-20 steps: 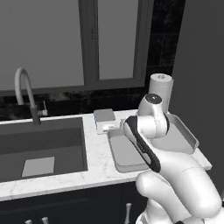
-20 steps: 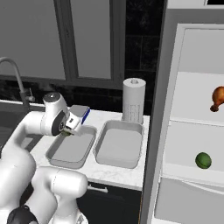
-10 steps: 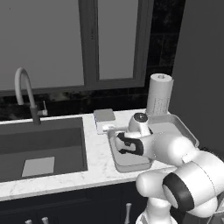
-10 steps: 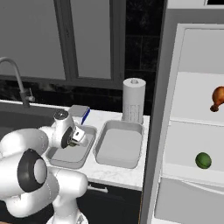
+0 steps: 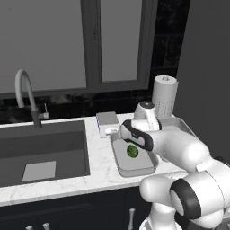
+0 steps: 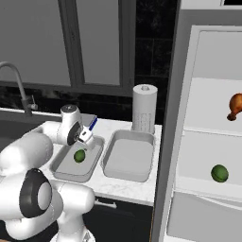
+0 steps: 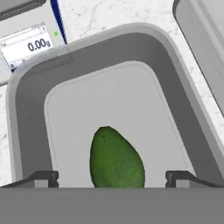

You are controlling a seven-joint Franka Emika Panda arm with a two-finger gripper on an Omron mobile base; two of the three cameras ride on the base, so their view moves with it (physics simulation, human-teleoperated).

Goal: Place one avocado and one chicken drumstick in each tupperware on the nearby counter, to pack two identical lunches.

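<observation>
At the bottom of the hand view the gripper has its two tips spread wide apart, and the avocado lies between them on the floor of the near tupperware, no longer clamped. A second ago the gripper was still coming down over this container with something pinched in it; now the avocado rests loose in the lower middle of the left base view, so the first avocado looks delivered. Just past the tupperware, at the upper left of the hand view, sits a small scale with a blue side, on the white counter. To the right of centre in the right base view the second tupperware holds nothing, and behind it stands a paper towel roll. Farther off, at the right edge of that view, a chicken drumstick lies on an upper fridge shelf and the other avocado on the shelf below. By my reading the next trip goes to the fridge.
</observation>
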